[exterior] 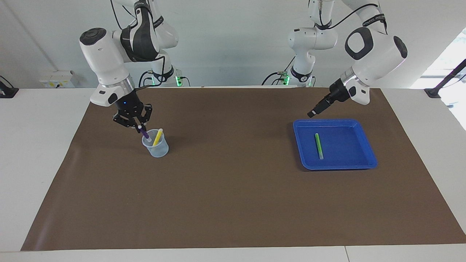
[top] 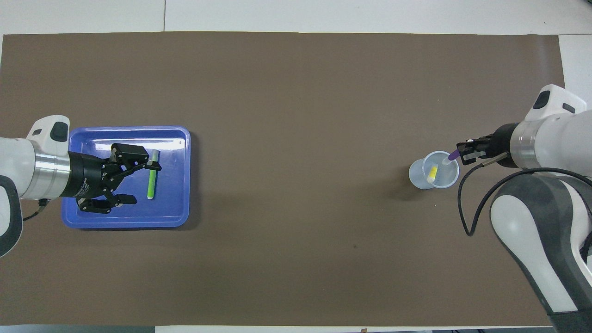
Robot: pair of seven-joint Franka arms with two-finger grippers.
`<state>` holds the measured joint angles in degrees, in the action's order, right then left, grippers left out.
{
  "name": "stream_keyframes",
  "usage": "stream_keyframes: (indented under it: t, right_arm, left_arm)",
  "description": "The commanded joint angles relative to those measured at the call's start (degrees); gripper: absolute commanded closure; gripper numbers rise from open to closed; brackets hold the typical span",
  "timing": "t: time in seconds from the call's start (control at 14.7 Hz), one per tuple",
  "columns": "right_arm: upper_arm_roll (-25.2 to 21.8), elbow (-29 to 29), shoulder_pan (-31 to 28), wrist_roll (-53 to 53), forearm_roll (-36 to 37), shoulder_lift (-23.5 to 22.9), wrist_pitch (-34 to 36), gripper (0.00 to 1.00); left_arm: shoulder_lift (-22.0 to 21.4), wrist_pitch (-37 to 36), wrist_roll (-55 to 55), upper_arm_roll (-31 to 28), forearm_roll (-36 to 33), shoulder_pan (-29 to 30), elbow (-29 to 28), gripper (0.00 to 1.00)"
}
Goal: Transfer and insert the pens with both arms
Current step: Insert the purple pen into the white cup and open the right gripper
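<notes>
The right gripper [exterior: 138, 127] is closed on the purple pen [exterior: 145, 135], whose lower end dips into the clear cup [exterior: 156, 148] toward the right arm's end of the brown mat [exterior: 233, 203]. The yellow pen [exterior: 157, 137] leans inside this cup. The left gripper [top: 141, 181] hangs over the blue tray [exterior: 364, 160] with fingers wide apart, holding nothing. The green pen [exterior: 319, 145] lies flat in the tray, toward the left arm's end.

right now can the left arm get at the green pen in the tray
Probably yes. The left gripper hangs open over the blue tray, and the green pen lies alone and flat on the tray floor with nothing over it. The low rim looks unlikely to block a descent from above.
</notes>
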<state>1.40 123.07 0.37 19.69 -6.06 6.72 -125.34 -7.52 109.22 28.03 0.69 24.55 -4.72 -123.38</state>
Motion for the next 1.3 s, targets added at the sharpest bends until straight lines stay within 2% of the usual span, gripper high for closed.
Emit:
stream_keyframes:
  t: [0.0,0.27,0.61,0.68,0.75,0.82,0.95,1.09,1.16,1.23]
  right_arm:
    - [-0.6,5.1,-0.5,0.7,1.0,1.5,-4.4,1.0]
    - [-0.6,7.8,-0.4,-0.2,0.9,0.9,-7.7,1.0]
    - [-0.5,8.6,-0.4,-3.4,0.8,0.3,-8.0,1.0]
    - [-0.5,8.5,-0.4,-3.4,0.8,0.3,-8.0,0.96]
    - [-0.5,8.5,-0.4,-3.4,0.8,0.2,-8.0,0.64]
    - [-0.5,8.4,-0.4,-3.5,0.8,0.2,-8.0,0.42]
    - [-0.5,8.2,-0.4,-3.5,0.8,0.0,-8.0,0.23]
    - [-0.5,7.6,-0.4,-3.5,0.8,-0.3,-8.0,0.09]
    - [-0.5,6.7,-0.5,-3.5,0.7,-0.6,-7.7,0.02]
    - [-0.6,5.8,-0.5,-3.4,0.7,-0.7,-7.7,0.0]
  left_arm:
    - [2.9,0.9,-11.2,0.3,-5.4,0.5,0.1,0.0]
    - [8.8,9.1,-21.3,0.3,-14.0,1.3,0.0,0.0]
    - [14.6,17.5,-28.4,0.3,-16.1,0.9,-0.1,0.0]
    - [15.3,18.5,-28.4,0.3,-18.1,0.9,-0.1,0.0]
    - [16.0,19.4,-28.4,0.4,-20.2,0.8,-0.1,0.0]
    - [17.2,20.2,-28.4,0.4,-21.2,0.0,-0.1,0.0]
    - [18.3,22.6,-28.4,0.3,-21.6,-0.7,-0.1,0.0]
    - [18.4,22.6,-28.5,0.4,-21.6,-0.8,-0.1,0.0]
    - [18.4,22.6,-28.5,0.4,-21.6,-1.1,-0.1,0.0]
    - [18.5,22.5,-28.6,0.3,-21.7,-1.3,-0.2,0.02]
